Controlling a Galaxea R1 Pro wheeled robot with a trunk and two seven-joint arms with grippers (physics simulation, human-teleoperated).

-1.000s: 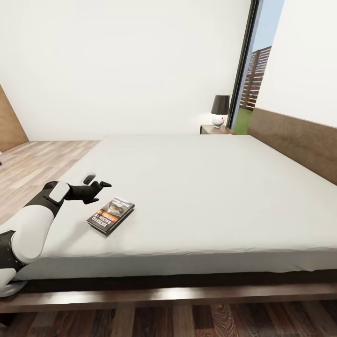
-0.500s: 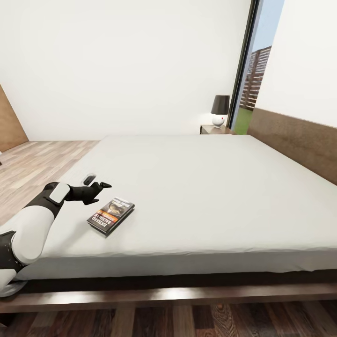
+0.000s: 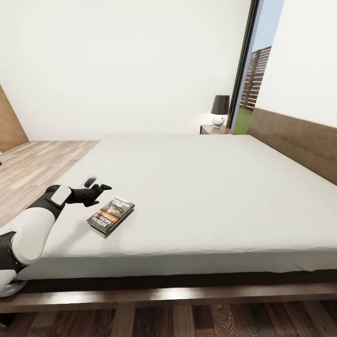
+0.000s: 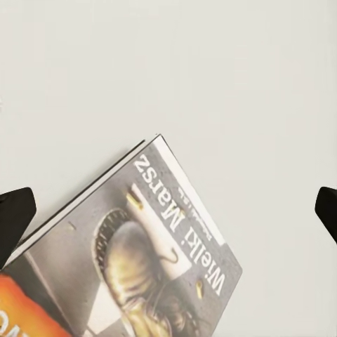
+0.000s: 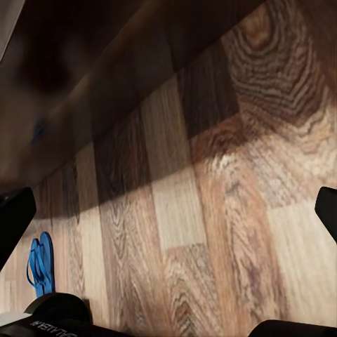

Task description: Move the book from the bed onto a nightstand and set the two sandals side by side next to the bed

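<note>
- Left claw [image 3: 97, 183] hovers wide open just left of the book [image 3: 111, 215], likely lining up a grab.
- Book's flat on the bed [image 3: 196, 187], near its foot edge.
- Nightstand [image 3: 216, 129] sits far off by the headboard.
- Right claw's fingers are spread over the floor [image 5: 210, 210]; two sandals [image 5: 40, 261] nearby.

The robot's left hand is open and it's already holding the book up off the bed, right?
Not quite. The left gripper is open, but the book lies flat on the bed, beside the gripper and not held. The head view shows it.
</note>
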